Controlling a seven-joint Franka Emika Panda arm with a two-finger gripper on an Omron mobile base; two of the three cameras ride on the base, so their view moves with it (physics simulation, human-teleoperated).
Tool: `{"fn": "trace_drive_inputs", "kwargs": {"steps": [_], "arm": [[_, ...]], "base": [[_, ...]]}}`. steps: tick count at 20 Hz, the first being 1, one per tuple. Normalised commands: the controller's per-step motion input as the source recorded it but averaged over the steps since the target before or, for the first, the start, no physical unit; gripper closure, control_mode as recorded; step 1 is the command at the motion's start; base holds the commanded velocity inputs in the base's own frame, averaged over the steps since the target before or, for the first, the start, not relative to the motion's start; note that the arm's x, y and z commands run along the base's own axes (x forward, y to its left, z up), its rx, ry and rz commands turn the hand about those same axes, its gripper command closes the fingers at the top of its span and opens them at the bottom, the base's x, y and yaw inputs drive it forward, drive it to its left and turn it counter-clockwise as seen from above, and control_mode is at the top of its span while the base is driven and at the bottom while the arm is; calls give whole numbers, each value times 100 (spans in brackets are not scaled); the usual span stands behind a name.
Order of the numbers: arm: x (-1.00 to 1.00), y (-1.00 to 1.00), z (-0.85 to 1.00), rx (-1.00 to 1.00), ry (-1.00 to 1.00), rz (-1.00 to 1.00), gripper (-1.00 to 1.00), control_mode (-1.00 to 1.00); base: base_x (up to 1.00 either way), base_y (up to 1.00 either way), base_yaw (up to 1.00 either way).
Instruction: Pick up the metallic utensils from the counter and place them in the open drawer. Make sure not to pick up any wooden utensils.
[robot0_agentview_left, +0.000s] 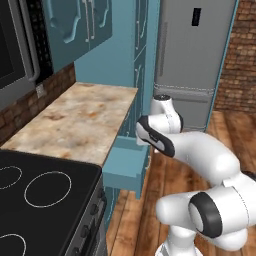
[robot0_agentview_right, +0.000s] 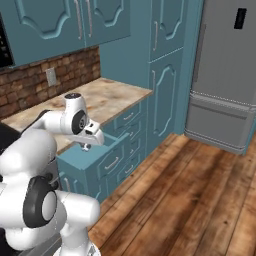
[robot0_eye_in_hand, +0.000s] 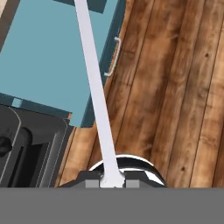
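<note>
We have the tool pinched nearly shut on the all-silver utensil, whose shaft reaches out over the front edge of the open drawer, just off the bench front edge. We judge this the carry-and-place step: next we need the utensil squarely above the drawer's hollow before letting go.

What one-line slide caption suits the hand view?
Gripper shut on a silver utensil that stretches over the open teal drawer and wooden floor.
</note>
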Motion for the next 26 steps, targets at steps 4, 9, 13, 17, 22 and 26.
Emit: {"fn": "trace_drive_inputs", "kwargs": {"steps": [4,9,13,17,22,26], "arm": [[31,10,-5,0,0,-1,100,-100],[39,23,-12,0,0,-2,100,-100],[35,6,-20,0,0,-3,100,-100],[37,5,-28,1,0,-6,100,-100],[22,7,-26,2,0,-9,100,-100],[11,1,-27,1,0,-6,100,-100]], "base": [[0,0,0],[0,0,0],[0,0,0],[0,0,0],[0,0,0],[0,0,0]]}}
